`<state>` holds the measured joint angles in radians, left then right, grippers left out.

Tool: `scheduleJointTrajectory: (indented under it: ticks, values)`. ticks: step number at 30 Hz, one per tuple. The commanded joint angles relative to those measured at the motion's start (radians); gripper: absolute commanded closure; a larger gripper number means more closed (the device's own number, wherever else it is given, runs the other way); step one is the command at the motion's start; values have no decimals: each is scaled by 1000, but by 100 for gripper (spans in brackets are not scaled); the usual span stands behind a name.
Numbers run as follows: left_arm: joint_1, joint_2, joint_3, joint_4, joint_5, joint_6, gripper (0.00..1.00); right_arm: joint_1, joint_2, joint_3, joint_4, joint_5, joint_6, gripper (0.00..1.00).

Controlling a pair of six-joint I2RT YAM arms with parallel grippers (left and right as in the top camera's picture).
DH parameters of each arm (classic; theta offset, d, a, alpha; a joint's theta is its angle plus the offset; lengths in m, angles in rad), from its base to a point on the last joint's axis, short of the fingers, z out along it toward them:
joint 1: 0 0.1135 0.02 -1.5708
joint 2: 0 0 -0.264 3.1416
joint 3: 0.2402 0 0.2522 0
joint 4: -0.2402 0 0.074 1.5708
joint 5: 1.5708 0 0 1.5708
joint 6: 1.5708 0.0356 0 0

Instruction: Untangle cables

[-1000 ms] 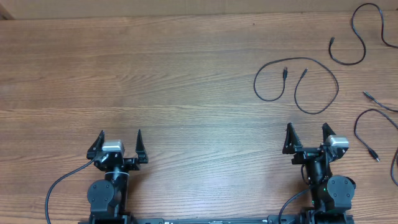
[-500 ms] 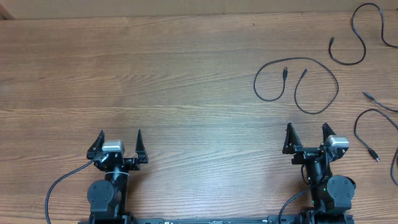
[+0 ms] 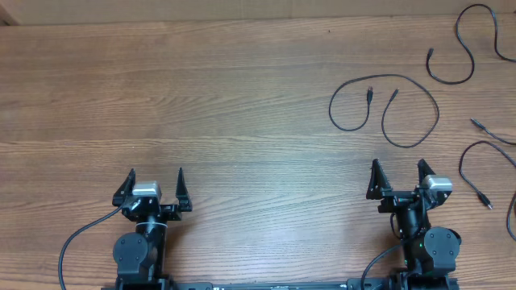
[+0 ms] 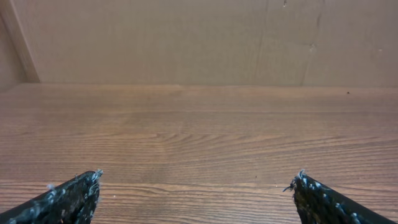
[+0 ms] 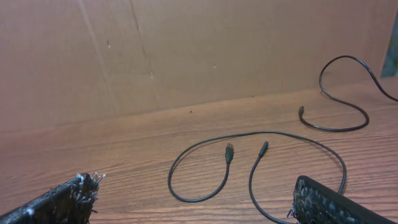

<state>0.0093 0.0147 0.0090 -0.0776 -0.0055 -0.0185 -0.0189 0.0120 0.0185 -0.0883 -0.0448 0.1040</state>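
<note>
Several thin black cables lie apart on the wooden table at the right. One looped cable (image 3: 383, 79) lies ahead of my right gripper and shows in the right wrist view (image 5: 205, 144). Another cable (image 3: 459, 48) curves at the far right corner, also in the right wrist view (image 5: 339, 102). A third cable (image 3: 476, 153) lies at the right edge. My right gripper (image 3: 398, 169) (image 5: 193, 193) is open and empty near the front edge. My left gripper (image 3: 155, 179) (image 4: 198, 183) is open and empty over bare wood, far from the cables.
A cardboard wall (image 4: 186, 37) stands along the table's far edge. Thick black cords (image 3: 76, 242) run from the arm bases at the front. Another short cable end (image 3: 484, 127) lies at the right edge.
</note>
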Motion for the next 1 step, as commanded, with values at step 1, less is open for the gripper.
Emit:
scheduleJointTrajectory:
  ticks: [1]
  values:
    - [9, -10, -4, 0, -13, 19, 1, -3, -9, -10, 6, 6, 1, 0]
